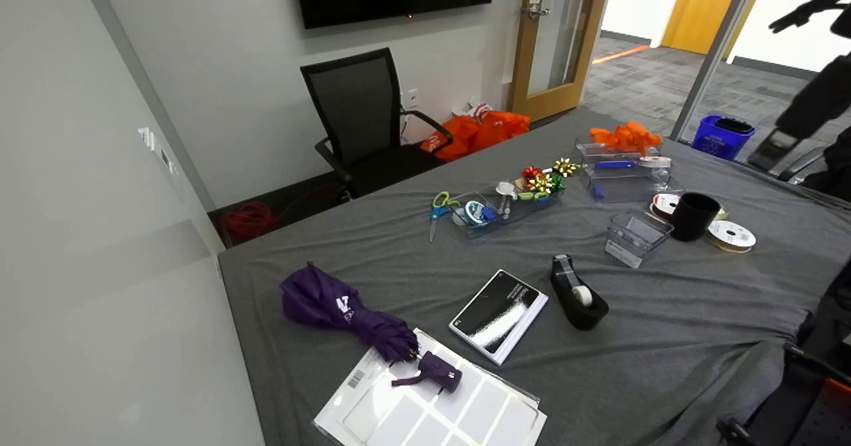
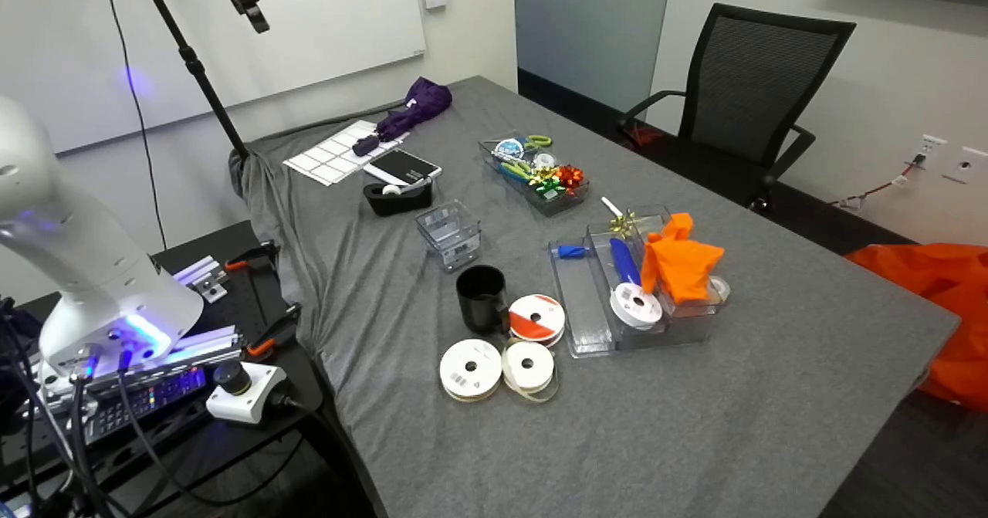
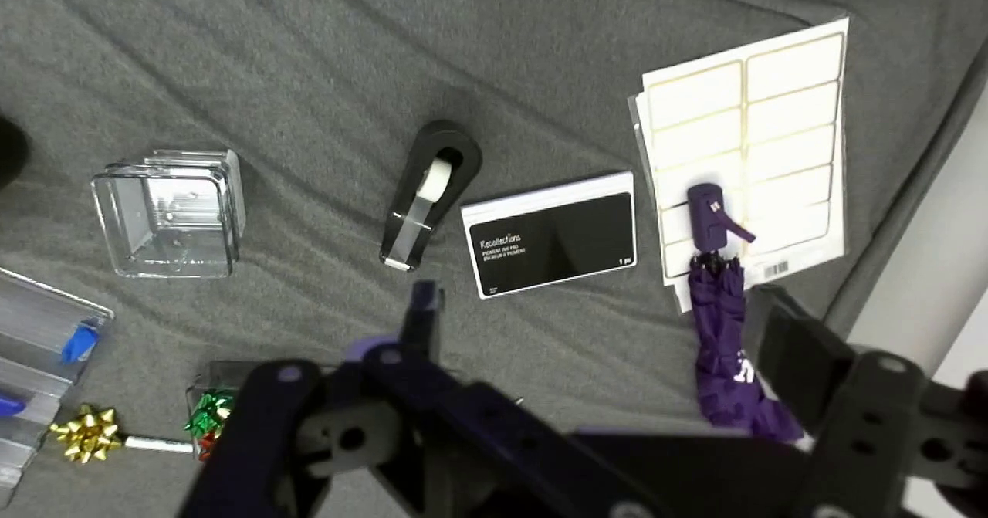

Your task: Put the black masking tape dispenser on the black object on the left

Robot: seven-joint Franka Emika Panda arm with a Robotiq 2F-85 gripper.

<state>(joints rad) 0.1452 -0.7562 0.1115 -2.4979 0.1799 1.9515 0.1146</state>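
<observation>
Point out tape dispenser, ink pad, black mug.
Tape dispenser (image 2: pixel 397 203), in an exterior view: side of its black body.
Ink pad (image 3: pixel 553 240), in the wrist view: its black printed face.
Black mug (image 2: pixel 480 309), in an exterior view: outer wall below the rim.

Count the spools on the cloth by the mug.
3 in an exterior view: orange-marked spool right of the mug, left front spool, right front spool. Others may be hidden.
</observation>
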